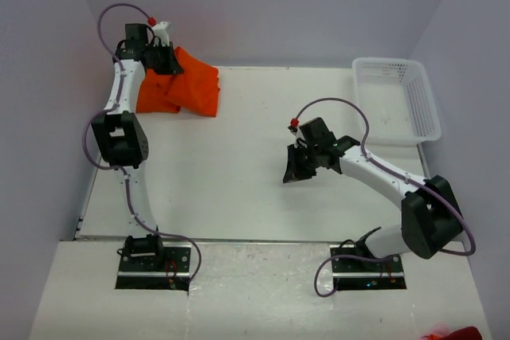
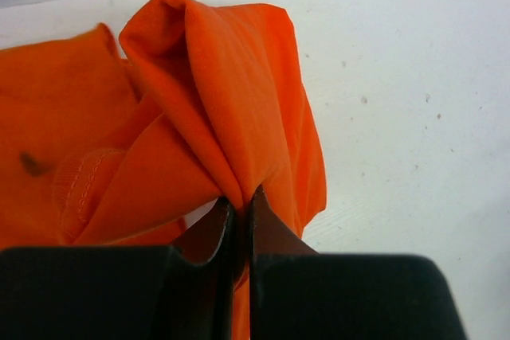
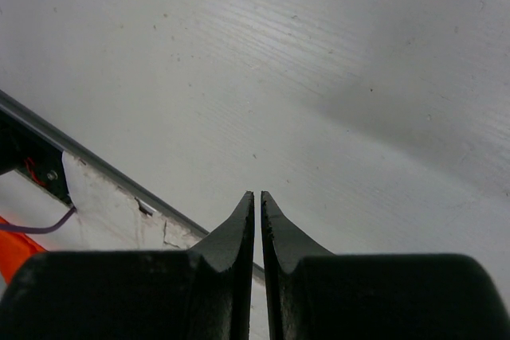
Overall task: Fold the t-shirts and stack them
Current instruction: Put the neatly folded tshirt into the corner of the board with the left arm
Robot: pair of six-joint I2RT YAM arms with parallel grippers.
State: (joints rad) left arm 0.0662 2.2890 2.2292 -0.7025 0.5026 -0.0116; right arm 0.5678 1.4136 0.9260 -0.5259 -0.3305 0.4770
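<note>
Bright orange t-shirts point(image 1: 185, 87) lie in a heap at the far left of the table. My left gripper point(image 1: 163, 61) is over the heap's far edge and is shut on a bunched fold of a t-shirt point(image 2: 231, 109), which rises from its jaws in the left wrist view; more orange cloth point(image 2: 56, 133) lies flat to the left. My right gripper point(image 1: 296, 171) is shut and empty, hanging over the bare table at centre right; its wrist view shows its fingers point(image 3: 239, 228) pressed together above white tabletop.
A white lattice basket point(image 1: 398, 101) stands at the far right corner. The table's near edge with a metal strip point(image 3: 103, 169) runs under the right gripper's view. A bit of orange cloth point(image 1: 454, 334) shows at the bottom right, off the table.
</note>
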